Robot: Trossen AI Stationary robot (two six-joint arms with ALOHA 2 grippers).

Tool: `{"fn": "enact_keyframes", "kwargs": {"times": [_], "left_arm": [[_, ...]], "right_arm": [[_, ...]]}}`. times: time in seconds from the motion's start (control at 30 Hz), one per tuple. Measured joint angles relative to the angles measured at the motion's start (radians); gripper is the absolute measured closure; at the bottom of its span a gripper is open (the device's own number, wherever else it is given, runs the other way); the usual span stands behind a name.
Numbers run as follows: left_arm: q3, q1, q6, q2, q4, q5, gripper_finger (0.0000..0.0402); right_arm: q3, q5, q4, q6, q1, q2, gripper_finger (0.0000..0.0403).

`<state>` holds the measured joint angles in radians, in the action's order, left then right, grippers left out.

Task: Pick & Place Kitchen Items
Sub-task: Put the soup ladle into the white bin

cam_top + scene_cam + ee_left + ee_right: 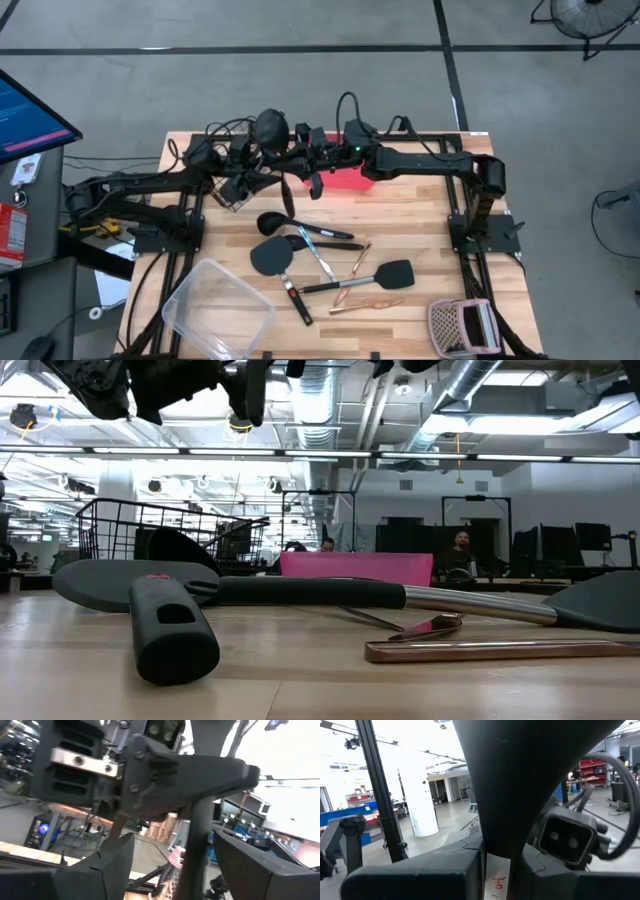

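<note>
Several kitchen items point(320, 262) lie loose at desk point(420, 210) centre, unsorted. At 12 o'clock, right tool point(312, 185) clamps black utensil handle point(500, 780) near red tray point(350, 178); left tool point(268, 172) spread wide around same handle, handover likely pending.

Wooden table point(420, 215), utensils point(320, 262), clear tub point(218, 310), wire basket point(228, 190), red tray point(345, 178)

Black ladle point(272, 221), spatulas point(271, 257) point(392, 272), silver piece point(318, 255) and copper sticks point(366, 304) lie scattered flat mid-table.
</note>
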<state>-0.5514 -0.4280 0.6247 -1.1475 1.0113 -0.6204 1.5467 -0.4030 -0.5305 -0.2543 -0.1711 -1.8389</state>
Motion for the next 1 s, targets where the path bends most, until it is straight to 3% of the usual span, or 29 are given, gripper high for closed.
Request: {"fn": "enact_keyframes", "kwargs": {"times": [1.0], "left_arm": [[0.000, 0.038, -0.045, 0.008, -0.001, 0.045, 0.0193]], "right_arm": [[0.001, 0.037, -0.006, 0.028, -0.008, 0.001, 0.0355]]}}
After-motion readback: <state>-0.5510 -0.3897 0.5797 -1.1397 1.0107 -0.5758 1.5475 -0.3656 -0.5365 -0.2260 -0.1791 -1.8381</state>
